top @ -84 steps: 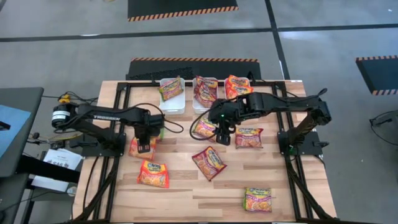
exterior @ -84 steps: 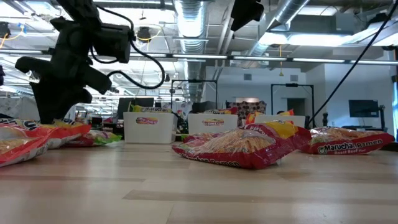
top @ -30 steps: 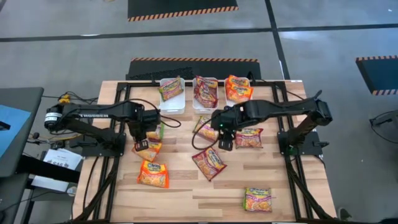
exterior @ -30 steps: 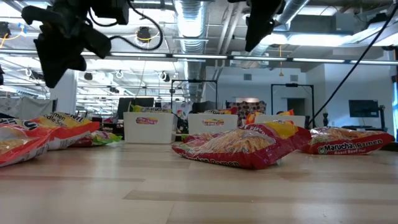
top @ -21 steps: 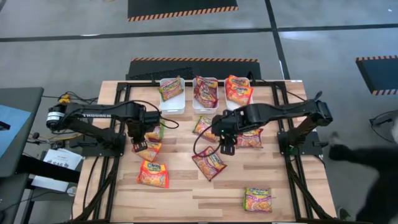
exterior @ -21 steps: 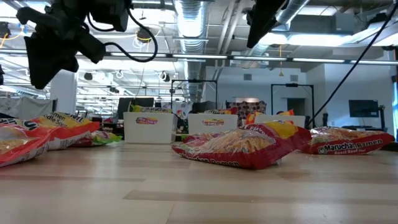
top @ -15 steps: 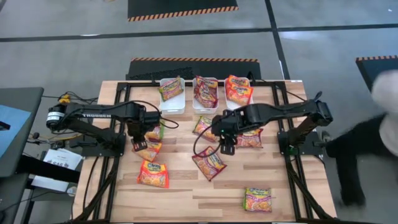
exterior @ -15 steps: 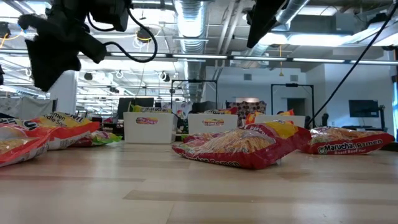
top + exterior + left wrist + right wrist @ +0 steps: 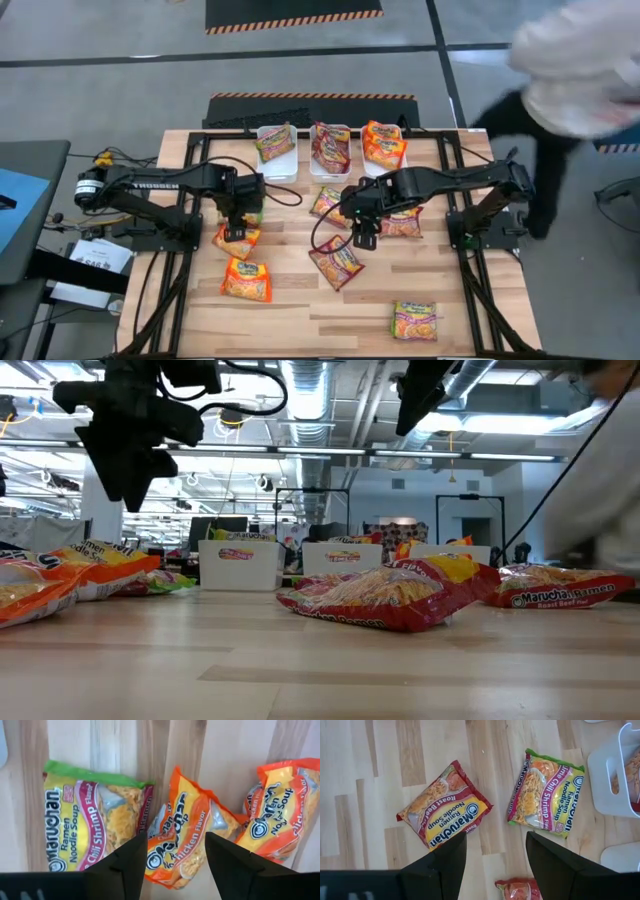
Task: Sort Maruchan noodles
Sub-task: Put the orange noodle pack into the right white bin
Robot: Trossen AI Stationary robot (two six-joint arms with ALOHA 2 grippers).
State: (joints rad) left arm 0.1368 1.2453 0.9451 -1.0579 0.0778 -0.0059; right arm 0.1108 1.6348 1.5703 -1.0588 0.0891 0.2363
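Above the table's left side: left gripper (image 9: 237, 234) raised, fingers apart and empty, over an orange chicken packet (image 9: 186, 833) beside a lime chili shrimp packet (image 9: 93, 823). Near mid-table: right gripper (image 9: 362, 236), fingers spread, holding nothing, above a roast beef packet (image 9: 445, 813). Other packets scattered on the wood or standing in three white bins (image 9: 280, 166).

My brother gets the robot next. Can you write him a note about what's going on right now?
Left claw: open, empty, above the orange chicken-flavor noodle packet on the table's left side.
Right claw: open, empty, above the maroon roast-beef noodle packet mid-table.
Done: the three white plastic bins at the far edge each hold packets.
Left: about seven flat glossy packets lie loose on the wooden table, including a green-trimmed chili-shrimp packet.
A person is passing on the right.
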